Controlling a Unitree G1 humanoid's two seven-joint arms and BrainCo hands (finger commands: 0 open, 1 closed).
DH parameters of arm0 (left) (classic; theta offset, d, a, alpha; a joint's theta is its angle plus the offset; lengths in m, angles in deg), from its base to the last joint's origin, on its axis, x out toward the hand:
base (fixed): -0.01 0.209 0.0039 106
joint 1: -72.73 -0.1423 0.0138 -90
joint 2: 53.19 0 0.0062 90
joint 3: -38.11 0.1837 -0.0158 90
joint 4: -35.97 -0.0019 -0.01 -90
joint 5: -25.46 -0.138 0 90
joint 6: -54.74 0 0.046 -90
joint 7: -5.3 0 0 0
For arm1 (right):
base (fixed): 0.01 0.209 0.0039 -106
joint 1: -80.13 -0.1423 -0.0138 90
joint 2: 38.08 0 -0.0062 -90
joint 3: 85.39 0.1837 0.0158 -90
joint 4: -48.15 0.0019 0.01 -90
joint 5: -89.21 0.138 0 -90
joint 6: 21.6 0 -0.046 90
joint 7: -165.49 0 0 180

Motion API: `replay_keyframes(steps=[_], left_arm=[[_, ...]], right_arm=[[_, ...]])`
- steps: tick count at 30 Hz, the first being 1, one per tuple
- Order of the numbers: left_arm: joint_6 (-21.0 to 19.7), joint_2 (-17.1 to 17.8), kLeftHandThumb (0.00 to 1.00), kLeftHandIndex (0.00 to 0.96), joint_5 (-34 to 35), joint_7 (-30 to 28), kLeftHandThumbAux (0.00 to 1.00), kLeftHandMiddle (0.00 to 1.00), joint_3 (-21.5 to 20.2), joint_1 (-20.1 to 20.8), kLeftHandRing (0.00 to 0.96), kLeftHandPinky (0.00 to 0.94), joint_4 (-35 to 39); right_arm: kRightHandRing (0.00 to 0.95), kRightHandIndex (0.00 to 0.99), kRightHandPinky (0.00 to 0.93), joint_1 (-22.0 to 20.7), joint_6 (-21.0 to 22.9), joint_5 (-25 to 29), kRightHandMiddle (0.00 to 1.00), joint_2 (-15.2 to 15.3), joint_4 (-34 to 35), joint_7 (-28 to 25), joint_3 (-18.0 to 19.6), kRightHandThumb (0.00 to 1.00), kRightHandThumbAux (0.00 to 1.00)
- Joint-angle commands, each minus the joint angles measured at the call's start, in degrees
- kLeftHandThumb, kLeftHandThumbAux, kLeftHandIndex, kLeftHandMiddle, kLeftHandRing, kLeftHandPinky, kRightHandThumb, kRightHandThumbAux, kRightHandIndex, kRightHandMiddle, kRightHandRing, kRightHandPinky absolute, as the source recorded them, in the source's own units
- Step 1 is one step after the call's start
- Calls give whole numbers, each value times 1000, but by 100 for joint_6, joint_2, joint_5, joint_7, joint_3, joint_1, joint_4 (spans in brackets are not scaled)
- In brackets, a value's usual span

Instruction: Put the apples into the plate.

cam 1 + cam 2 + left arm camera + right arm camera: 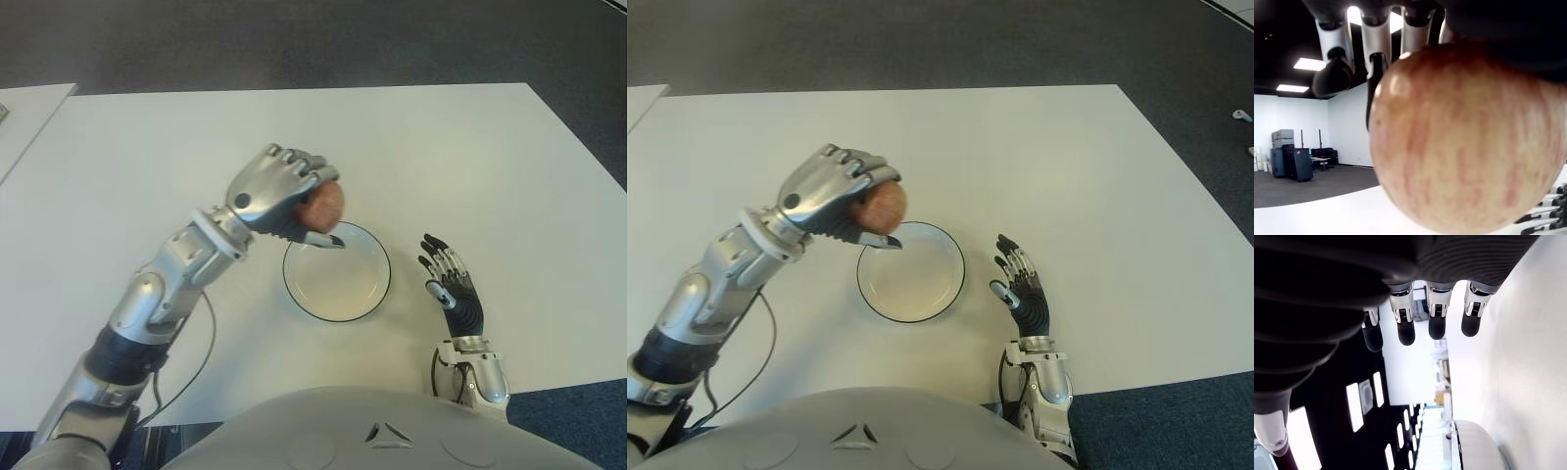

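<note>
Torso of the robot (392, 431) fills the near edge of both eye views, and everything else lies on or above the white counter (470, 157) beyond it. Nearest on the robot's right, the right robot hand (451, 279) shows just beside the plate, on its right side, fingers spread and relaxed and holding nothing; its wrist view shows four straight fingertips (1437, 328) with only open space past them. It appears idle, kept clear of the plate so that the working arm has room. Whether it touches the counter cannot be told.

Next comes the plate (369, 294), a white dish with a dark rim, directly ahead of the torso and holding nothing yet. Its central position puts it within reach of either arm.

At the plate's far-left rim, the left robot hand (284, 196) is raised above the counter with its fingers curled over an apple (323, 206), reddish and mottled. The grasp comes from the side, knuckles up and thumb beneath, so the fruit sits beside the palm and could drop straight down once the fingers relax. The left wrist view confirms the hold: the apple fills most of it, with fingers (1376, 44) wrapped over its top.

Judged from this layout, the carry is nearly complete; the fruit overlaps the rim and may need shifting toward the centre before release. No other apple is in sight.
</note>
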Motion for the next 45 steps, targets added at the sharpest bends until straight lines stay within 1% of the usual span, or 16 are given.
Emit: replay_keyframes(steps=[1,5,12,19,25,27,30,36,40,45], left_arm=[[23,-221,751,444,-146,-540,693,849,430,201,855,842,48],[162,-302,752,445,-241,-654,693,856,664,299,863,859,-196],[295,-414,752,445,-555,-544,692,858,915,336,864,857,-504],[342,-416,752,445,-666,-491,691,855,949,307,859,846,-618],[255,-473,752,445,-787,-485,691,850,1000,200,849,835,-713],[251,-485,752,445,-881,-400,691,847,1029,172,848,832,-788],[286,-516,752,445,-997,-114,691,844,1075,128,847,830,-1030],[401,-509,751,445,-1096,619,691,842,1156,63,847,831,-1636],[418,-488,751,445,-1106,771,690,836,1202,104,846,828,-1789],[408,-450,751,446,-1115,902,689,828,1220,48,842,825,-1923]], right_arm=[[69,135,87,407,478,-99,115,-187,-710,113,-125,217,563],[78,136,96,441,481,-123,119,-202,-679,141,-154,214,569],[72,149,79,491,464,-122,118,-220,-653,156,-186,211,571],[90,157,103,507,438,-49,134,-233,-680,94,-195,217,574],[94,157,105,495,378,-12,134,-270,-696,61,-199,228,579],[92,160,104,497,352,-31,133,-284,-700,75,-201,231,580],[89,165,103,509,321,-54,131,-307,-689,99,-204,234,582],[92,164,104,551,376,-32,135,-332,-628,118,-222,238,587],[96,155,102,553,397,14,139,-334,-620,99,-222,240,587],[94,155,107,568,482,88,135,-336,-575,93,-224,254,591]])
